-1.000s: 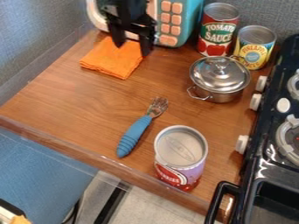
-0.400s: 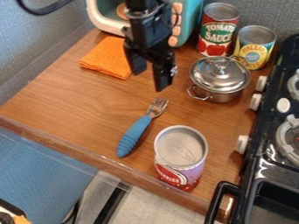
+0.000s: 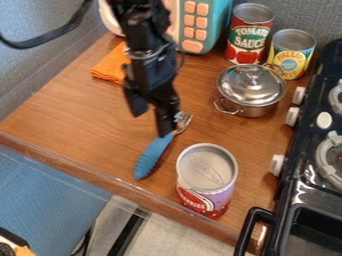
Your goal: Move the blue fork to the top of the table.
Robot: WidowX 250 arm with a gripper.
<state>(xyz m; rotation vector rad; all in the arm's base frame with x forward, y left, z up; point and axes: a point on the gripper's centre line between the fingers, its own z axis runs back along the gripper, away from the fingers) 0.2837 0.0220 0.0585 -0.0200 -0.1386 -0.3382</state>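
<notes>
End effector [image 3: 151, 123] near blue fork [image 3: 153, 155]

Mid-frame, the gripper [image 3: 151, 121] hid part of the fork's [image 3: 154, 154] metal head. The arm [image 3: 141, 27], cut by the top edge, covered some of the cloth [image 3: 108, 67] and microwave [image 3: 194, 21]. The right edge cropped the stove [image 3: 307, 132]; an orange thing [image 3: 25, 251], lower left, was too cropped to identify.

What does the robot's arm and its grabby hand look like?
The arm is black and chunky, made of blocky jointed pieces, with a thick dark cable curving out beside it. Its gripper is black too, with two straight, stubby fingers and a small whitish marking on one of them.
</notes>
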